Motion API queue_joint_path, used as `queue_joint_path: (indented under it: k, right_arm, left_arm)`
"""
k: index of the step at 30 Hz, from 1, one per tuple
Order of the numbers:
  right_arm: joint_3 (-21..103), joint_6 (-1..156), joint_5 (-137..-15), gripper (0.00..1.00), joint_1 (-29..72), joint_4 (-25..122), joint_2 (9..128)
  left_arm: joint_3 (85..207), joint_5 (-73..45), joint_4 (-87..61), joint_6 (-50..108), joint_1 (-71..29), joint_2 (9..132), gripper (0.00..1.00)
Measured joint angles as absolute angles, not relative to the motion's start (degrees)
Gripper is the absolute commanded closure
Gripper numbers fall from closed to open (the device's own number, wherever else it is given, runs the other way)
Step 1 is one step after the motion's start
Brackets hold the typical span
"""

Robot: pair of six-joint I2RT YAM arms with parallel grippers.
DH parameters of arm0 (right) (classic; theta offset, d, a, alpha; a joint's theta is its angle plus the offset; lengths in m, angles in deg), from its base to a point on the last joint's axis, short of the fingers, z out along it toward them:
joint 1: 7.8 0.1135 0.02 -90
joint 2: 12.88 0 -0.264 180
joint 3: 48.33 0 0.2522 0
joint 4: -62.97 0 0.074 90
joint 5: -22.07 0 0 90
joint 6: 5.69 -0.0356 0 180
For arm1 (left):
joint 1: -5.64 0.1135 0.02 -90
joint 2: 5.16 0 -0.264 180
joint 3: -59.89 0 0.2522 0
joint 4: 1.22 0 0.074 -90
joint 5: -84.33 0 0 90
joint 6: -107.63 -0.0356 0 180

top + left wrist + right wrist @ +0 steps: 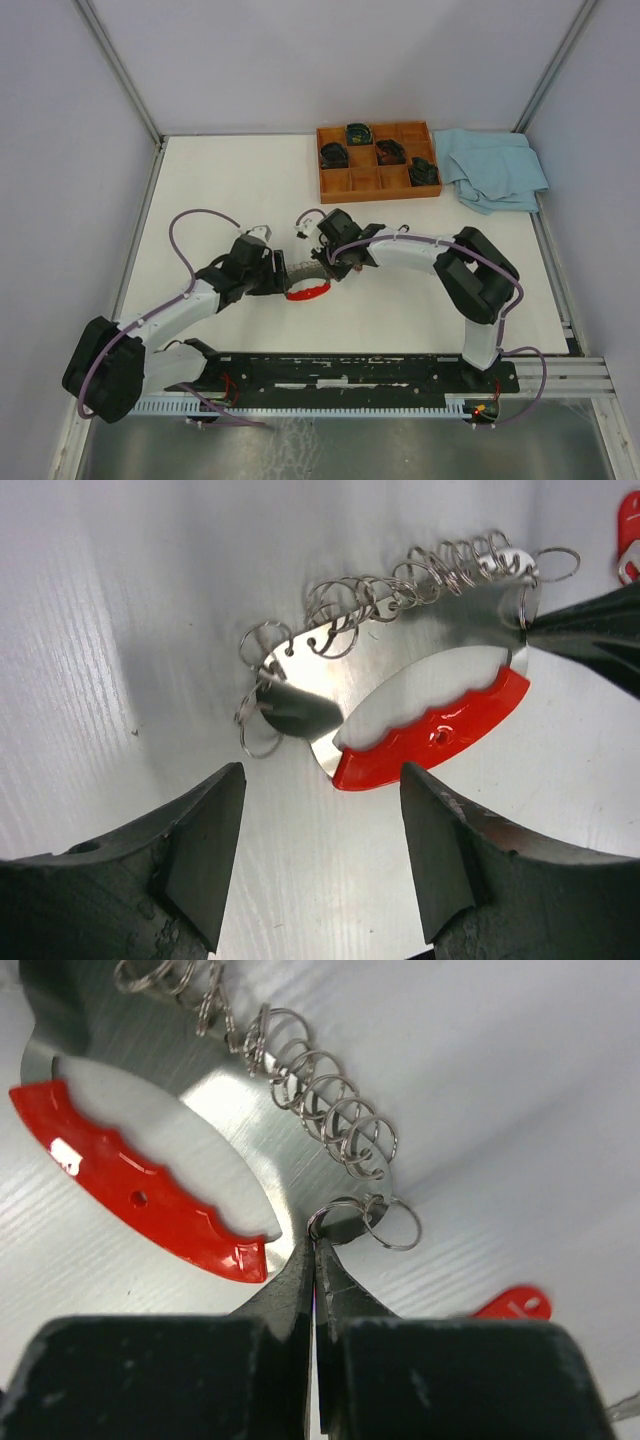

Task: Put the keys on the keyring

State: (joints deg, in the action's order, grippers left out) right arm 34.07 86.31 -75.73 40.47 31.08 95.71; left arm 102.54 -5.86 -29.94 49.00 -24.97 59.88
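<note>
Sitting between the two arms at the white worktop (230, 190), the keyring (306, 291) shows as a silver plate. A curved red band runs along one edge and a string of small wire rings along the other. The right fingers (290, 1285) are clenched tight on the keyring's pointed end, where a small ring hangs. The left fingers (200, 850) stand released, spread wide beside the keyring's red band and apart from it. One red-capped key (515, 1303) lies near that pinched end of the keyring. A wooden tray (380, 196) and a blue cloth (495, 168) sit well apart from the keyring.
</note>
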Motion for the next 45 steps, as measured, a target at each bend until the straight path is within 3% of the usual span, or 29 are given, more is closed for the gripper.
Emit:
queue_joint_path:
  k: [16,45]
  right_arm:
    - [29.28,77.24,-76.67,0.66,42.06,25.46,85.59]
    - [27.49,74.07,-77.78,0.63,35.44,31.41,89.29]
  left_arm:
    - [103.61,-14.20,-27.34,55.19,-27.95,56.64,0.30]
    - [109.62,-18.31,-12.59,58.88,-34.48,80.31,0.54]
